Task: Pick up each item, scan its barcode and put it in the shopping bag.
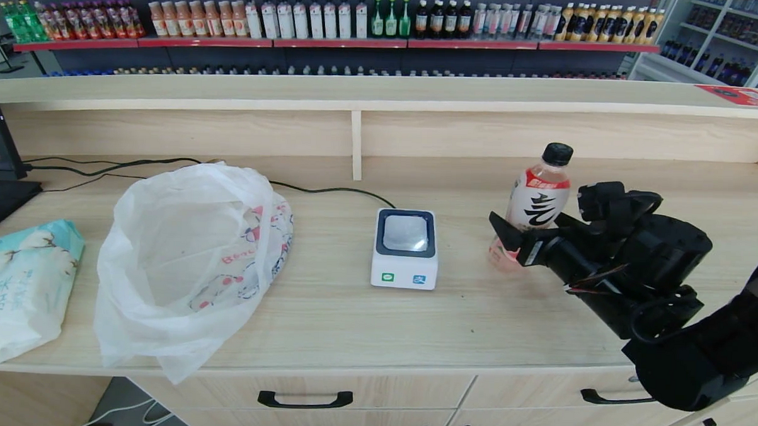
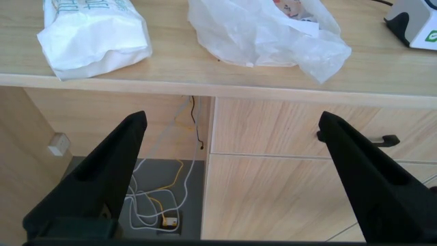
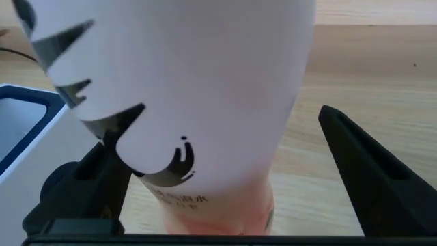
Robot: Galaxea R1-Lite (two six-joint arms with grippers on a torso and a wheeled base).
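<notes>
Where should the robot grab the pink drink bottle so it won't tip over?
Grip the bottle around its straight lower body, coming in level from the robot's right. It stands upright and is round, so side-on pinching fits; the open right pincer flanks it there.

Black right arm with looped black cables

- The bottle, toward the right end of the counter: one large black brush character on a white label.
- The scanner, mid-counter: small green and blue icons.
- The tissue pack, left edge: big teal characters.
- The shopping bag: red lettering, too creased to read.
</notes>
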